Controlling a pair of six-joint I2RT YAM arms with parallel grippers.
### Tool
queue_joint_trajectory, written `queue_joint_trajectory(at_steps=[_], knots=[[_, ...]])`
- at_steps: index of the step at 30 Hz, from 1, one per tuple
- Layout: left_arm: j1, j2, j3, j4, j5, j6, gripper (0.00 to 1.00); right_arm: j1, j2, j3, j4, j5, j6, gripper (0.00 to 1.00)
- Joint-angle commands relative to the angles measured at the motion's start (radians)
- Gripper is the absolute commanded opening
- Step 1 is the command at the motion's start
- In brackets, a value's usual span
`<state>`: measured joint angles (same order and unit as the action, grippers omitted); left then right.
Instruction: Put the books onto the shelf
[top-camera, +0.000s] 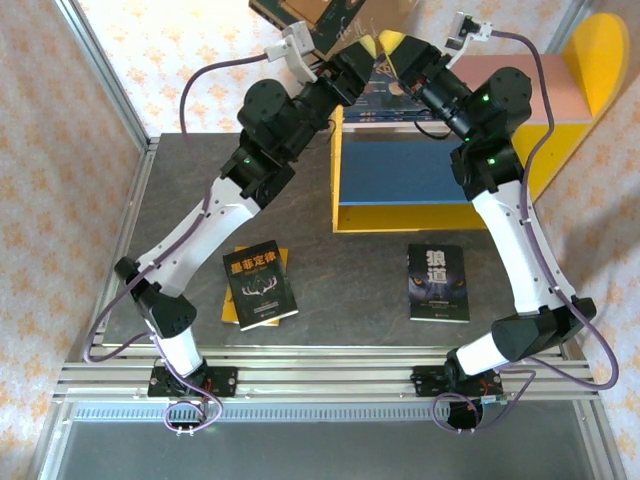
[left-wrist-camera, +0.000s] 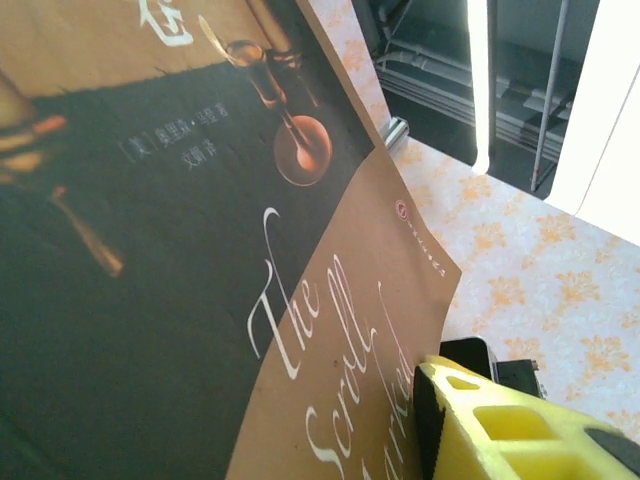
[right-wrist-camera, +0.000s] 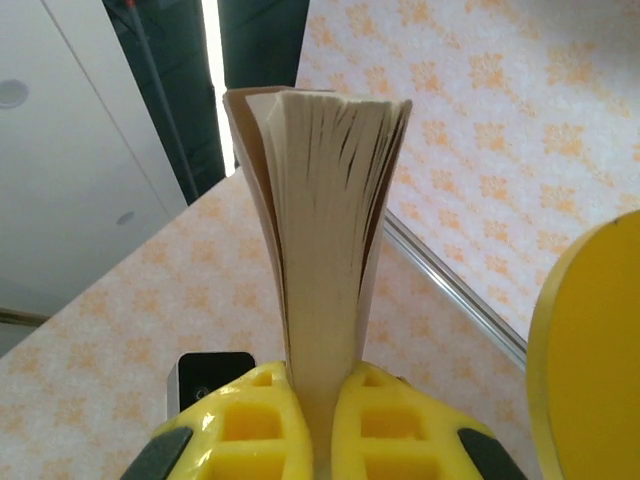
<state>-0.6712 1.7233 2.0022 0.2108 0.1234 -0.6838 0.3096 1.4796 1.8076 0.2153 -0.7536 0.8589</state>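
Three books lie on the desk (top-camera: 350, 300) in front of the shelf (top-camera: 440, 175): a black one (top-camera: 259, 285) stacked on a yellow one (top-camera: 230, 305), and a blue one (top-camera: 437, 284) well apart.

Item in transit: brown book (right-wrist-camera: 325, 230), raised above the shelf's far side, with the right hand (right-wrist-camera: 320, 415) clamped on its page edge. The left hand (top-camera: 350, 62) is beside the cover; it is not gripping.

Handling advice: hold the book upright, lower it onto the pink board (top-camera: 500, 90), and release only once it rests there.
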Motion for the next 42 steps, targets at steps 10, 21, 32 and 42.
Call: queue_joint_trajectory(at_steps=[10, 21, 32, 42], knots=[[0.114, -0.29, -0.222, -0.004, 0.062, 0.085, 0.57, 0.0, -0.118, -0.029, 0.036, -0.102, -0.094, 0.0], [0.19, -0.307, -0.09, -0.301, 0.346, 0.218, 0.6, -0.001, -0.161, -0.079, -0.007, -0.188, -0.119, 0.0], [0.239, -0.379, -0.145, -0.363, 0.402, 0.251, 0.44, -0.001, -0.194, -0.074, -0.181, -0.222, -0.237, 0.0], [0.24, -0.417, -0.252, -0.147, 0.395, 0.142, 0.07, 0.005, -0.209, -0.106, -0.149, -0.191, -0.194, 0.0]])
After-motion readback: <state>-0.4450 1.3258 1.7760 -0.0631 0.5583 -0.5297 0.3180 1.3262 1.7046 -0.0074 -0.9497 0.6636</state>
